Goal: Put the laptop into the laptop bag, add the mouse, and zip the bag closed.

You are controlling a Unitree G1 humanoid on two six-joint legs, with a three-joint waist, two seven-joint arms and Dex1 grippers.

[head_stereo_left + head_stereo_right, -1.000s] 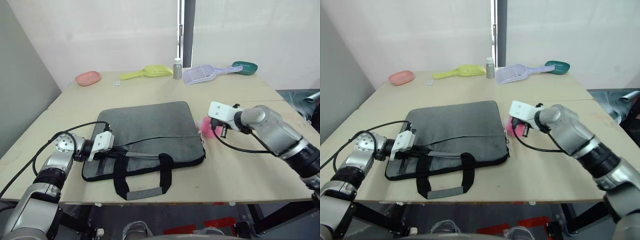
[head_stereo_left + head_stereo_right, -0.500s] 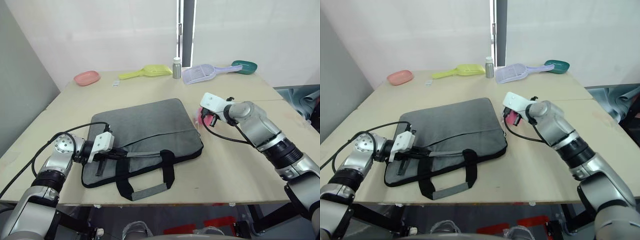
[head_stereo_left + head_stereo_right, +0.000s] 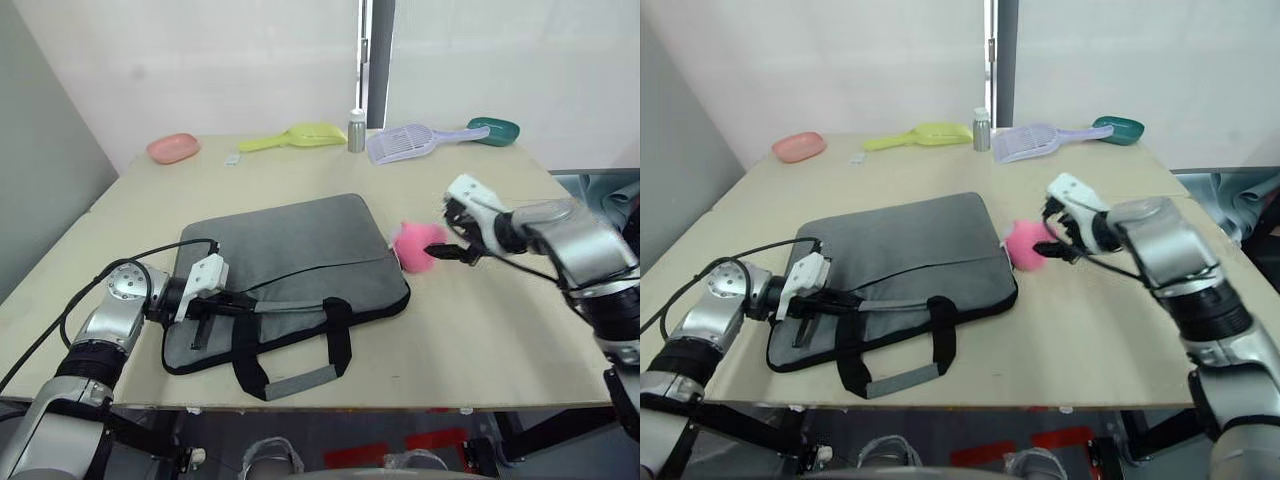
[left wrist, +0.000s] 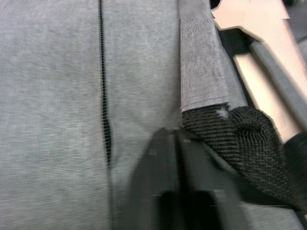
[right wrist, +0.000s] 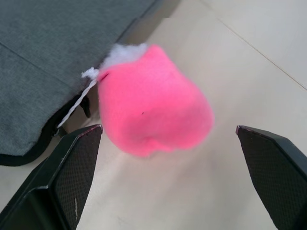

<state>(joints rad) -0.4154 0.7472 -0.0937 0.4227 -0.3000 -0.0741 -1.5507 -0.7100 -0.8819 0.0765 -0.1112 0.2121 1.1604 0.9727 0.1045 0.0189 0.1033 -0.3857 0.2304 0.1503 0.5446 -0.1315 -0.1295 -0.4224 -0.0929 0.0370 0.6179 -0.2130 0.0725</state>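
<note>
The right gripper (image 5: 168,191) had its jaws spread wide with nothing between them, the fuzzy pink toy (image 5: 153,103) lying just ahead of them on the table (image 3: 500,340), against the right-hand corner of the laptop bag (image 3: 290,255). The left gripper (image 4: 184,191) had its jaws pressed together at the bag's near left edge, beside a black handle strap (image 4: 240,139); whether they pinched fabric or a zipper pull I could not tell.

The likely slip was the right gripper taking the pink toy for the mouse, since it sat squarely in its line. Neither the mouse nor the laptop could be made out. A tug from the left could also drag the flat bag across the table.

No brand, label or writing could be read.
</note>
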